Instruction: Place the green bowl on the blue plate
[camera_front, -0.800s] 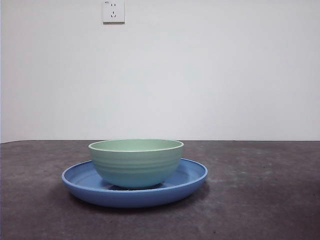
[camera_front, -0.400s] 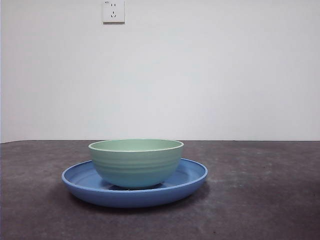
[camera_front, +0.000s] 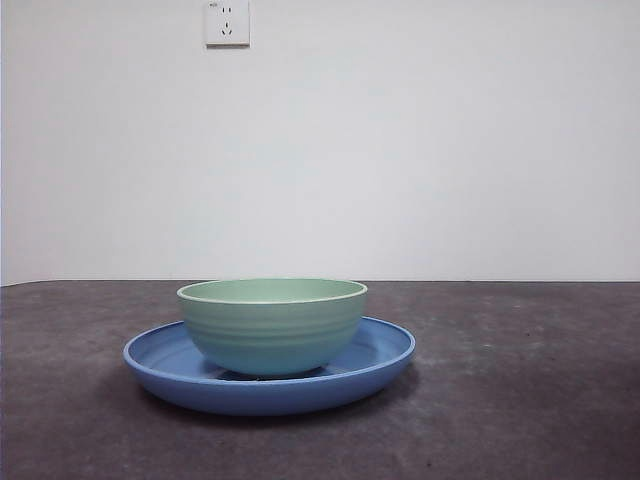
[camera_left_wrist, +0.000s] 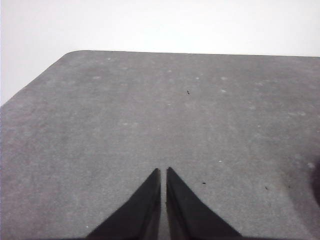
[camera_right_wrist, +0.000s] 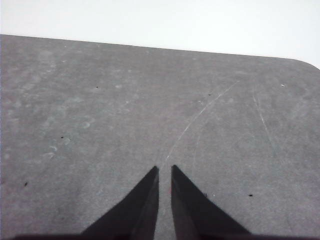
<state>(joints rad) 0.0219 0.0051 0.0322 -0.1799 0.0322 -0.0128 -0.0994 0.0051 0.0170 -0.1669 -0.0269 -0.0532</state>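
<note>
The green bowl (camera_front: 272, 325) stands upright inside the blue plate (camera_front: 385, 352), near the middle of the dark table in the front view. Neither arm shows in the front view. My left gripper (camera_left_wrist: 163, 171) is shut and empty above bare table in the left wrist view. My right gripper (camera_right_wrist: 164, 169) is shut and empty above bare table in the right wrist view. Neither wrist view shows the bowl or the plate.
A white wall with a socket (camera_front: 227, 22) stands behind the table. The dark grey tabletop (camera_front: 520, 400) stretches to both sides of the plate. The wrist views show rounded far corners of the table (camera_left_wrist: 75, 54).
</note>
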